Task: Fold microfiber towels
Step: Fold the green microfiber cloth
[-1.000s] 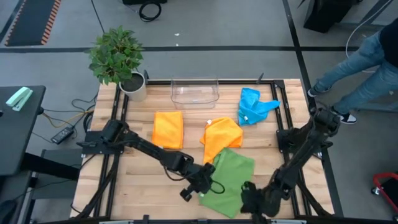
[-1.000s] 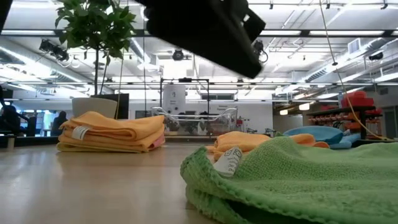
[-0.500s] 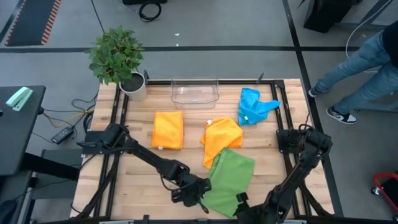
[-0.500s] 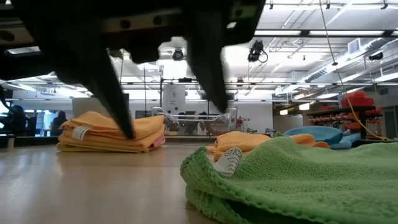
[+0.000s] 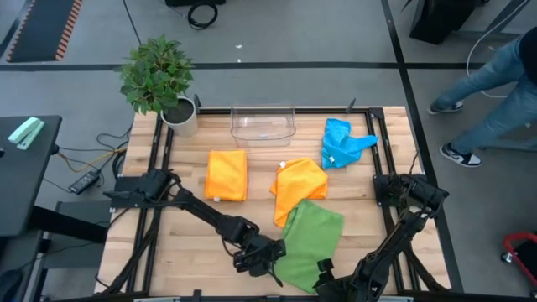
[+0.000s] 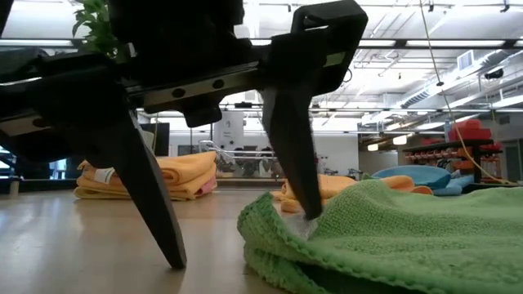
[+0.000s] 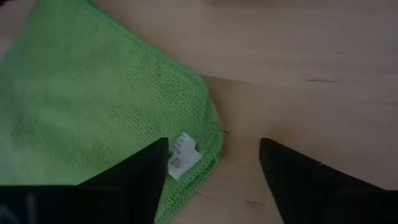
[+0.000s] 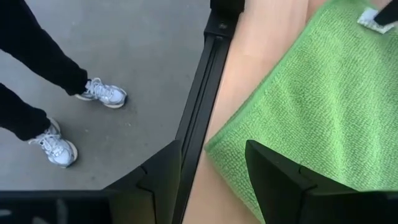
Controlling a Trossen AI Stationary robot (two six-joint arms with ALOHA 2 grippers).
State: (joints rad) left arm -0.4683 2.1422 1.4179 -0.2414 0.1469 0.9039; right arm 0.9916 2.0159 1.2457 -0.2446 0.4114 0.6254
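Both arms have drawn back toward the table's front edge. The left gripper and right gripper stand spread, straddling corners of the soft green microfiber towel. A shallow pinch could catch only the upper layer.

Potted plant, clear bin, at least 2 people.
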